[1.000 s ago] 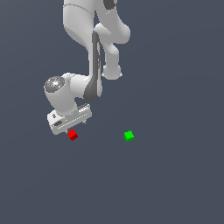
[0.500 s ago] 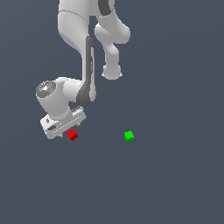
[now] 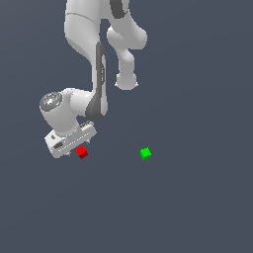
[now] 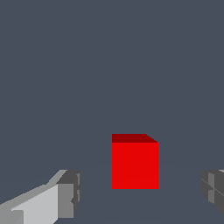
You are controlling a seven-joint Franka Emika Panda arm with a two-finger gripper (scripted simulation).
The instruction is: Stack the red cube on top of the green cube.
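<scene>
Compared with a second earlier, the white robot arm had swung further toward the exterior view's left and sunk lower, bringing its pincer [image 3: 74, 148] down beside the tiny bright red cube [image 3: 81, 152]. That suggested the approach was nearly done and the grasp not yet made. The pincer stood wide, holding nothing: in the wrist view its two grey fingertips [image 4: 70, 192] sat well apart with the red cube [image 4: 134, 162] between them, touching neither. The red cube rested on the plain dark grey surface [image 3: 197, 207] at the lower left of centre in the exterior view. The tiny bright green cube [image 3: 145, 153] lay well apart to its right, near the frame's centre. The arm bent down from the top, wrist tilted.
</scene>
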